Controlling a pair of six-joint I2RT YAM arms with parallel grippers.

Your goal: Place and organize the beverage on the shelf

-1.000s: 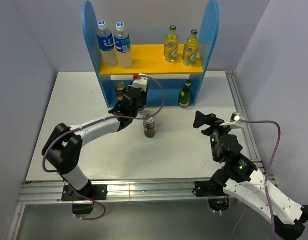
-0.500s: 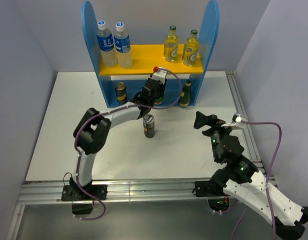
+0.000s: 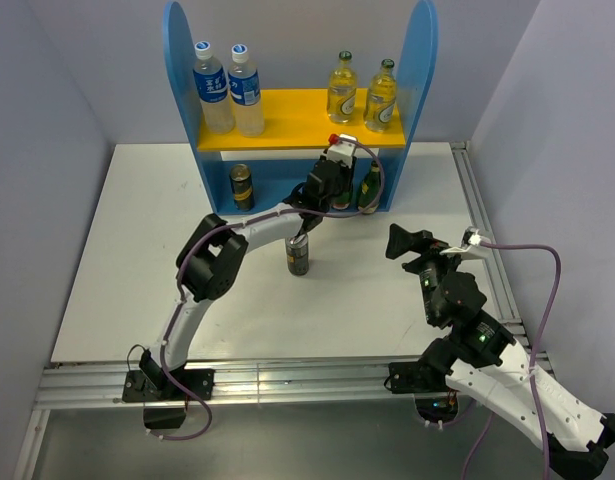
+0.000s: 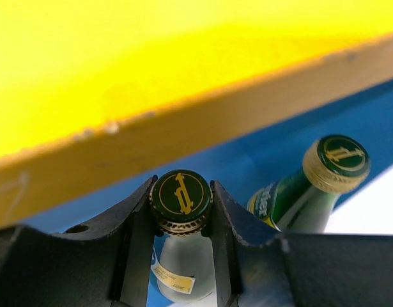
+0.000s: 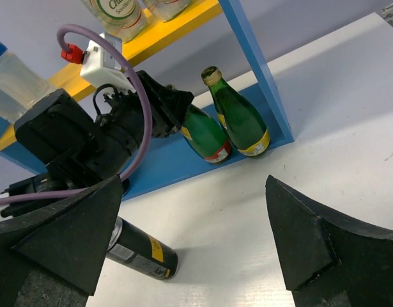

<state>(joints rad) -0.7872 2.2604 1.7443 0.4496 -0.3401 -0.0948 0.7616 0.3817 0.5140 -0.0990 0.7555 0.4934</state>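
My left gripper (image 3: 332,186) is shut on the cap of a dark green bottle (image 4: 181,196). It holds that bottle (image 5: 206,135) upright inside the blue lower compartment of the shelf (image 3: 423,70), under the yellow board (image 4: 151,64). A second green bottle (image 5: 241,120) stands upright just to its right. Two pale-yellow bottles (image 3: 341,88) stand on the upper board. One dark can (image 3: 241,185) sits in the compartment's left end; another can (image 3: 298,252) stands on the table. My right gripper (image 5: 193,182) is open and holds nothing, right of that can.
Two taller blue-labelled plastic bottles (image 3: 228,90) take up the left half of the upper board. The left arm's purple cable (image 5: 142,96) loops in front of the shelf. A metal rail (image 3: 477,220) runs along the table's right edge.
My left arm has carried the green bottle to the right along the shelf front and into the lower compartment, beside the other green bottle. The right arm has not moved.
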